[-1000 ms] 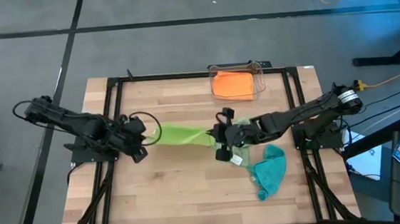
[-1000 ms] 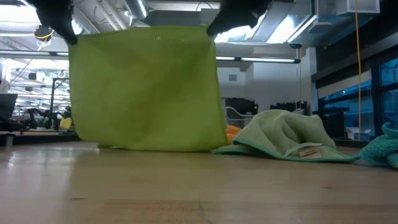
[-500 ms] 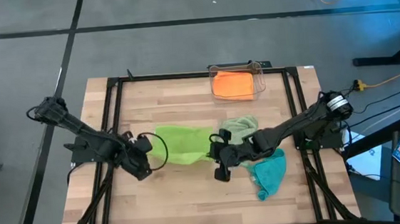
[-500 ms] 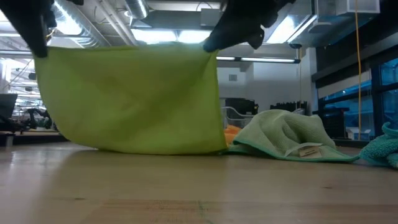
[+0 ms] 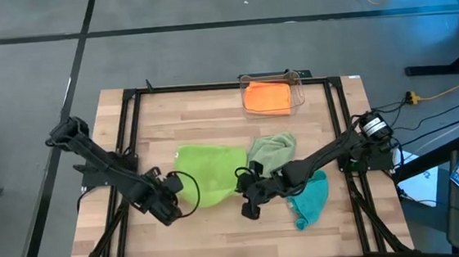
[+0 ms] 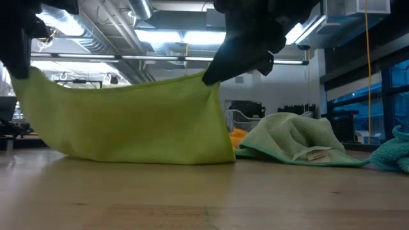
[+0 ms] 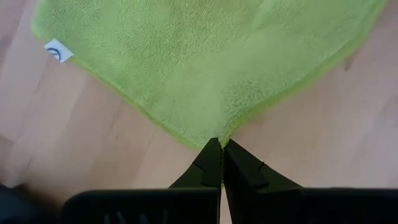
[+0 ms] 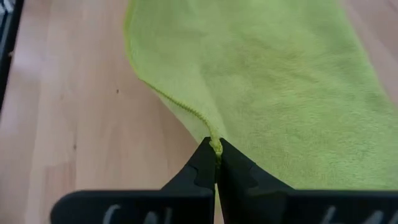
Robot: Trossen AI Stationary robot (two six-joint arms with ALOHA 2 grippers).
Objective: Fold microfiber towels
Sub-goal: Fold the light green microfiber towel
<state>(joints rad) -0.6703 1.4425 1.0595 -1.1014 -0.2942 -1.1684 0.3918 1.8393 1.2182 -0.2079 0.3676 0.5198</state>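
Note:
The lime green towel (image 5: 208, 171) is spread between my two grippers, its far part lying on the wooden table (image 5: 221, 236) and its near edge raised. My left gripper (image 5: 173, 208) is shut on its near left corner, my right gripper (image 5: 248, 202) on its near right corner. A small white tag (image 7: 57, 51) shows at one towel edge. The sage green towel (image 5: 271, 150) lies crumpled just right of it, the teal towel (image 5: 309, 198) near the right edge. The orange towel (image 5: 266, 97) lies in the clear bin. My left gripper pinches the lime towel's near left corner (image 7: 219, 132) between its two fingertips, coming steeply from above. That corner is lifted clear (image 6: 25, 73) and the cloth slopes down from it to the table. My right gripper pinches the near right corner (image 8: 213, 140) at the hemmed edge between its fingertips, slanting down from the right. This corner is held up (image 6: 209, 78); the top edge sags slightly between the two holds and the lower part (image 6: 140, 153) rests on the table.
The clear plastic bin (image 5: 272, 92) stands at the table's far edge. A black frame (image 5: 130, 120) runs along the table's sides. Bare wood lies in front of the lime towel toward the near edge (image 5: 221, 236).
Both grippers have gone down and toward the table's near edge, drawing the lime towel with them. The towel, which hung upright between them, now slopes, with more of its far part laid out flat on the table. Both have stayed shut on its corners.

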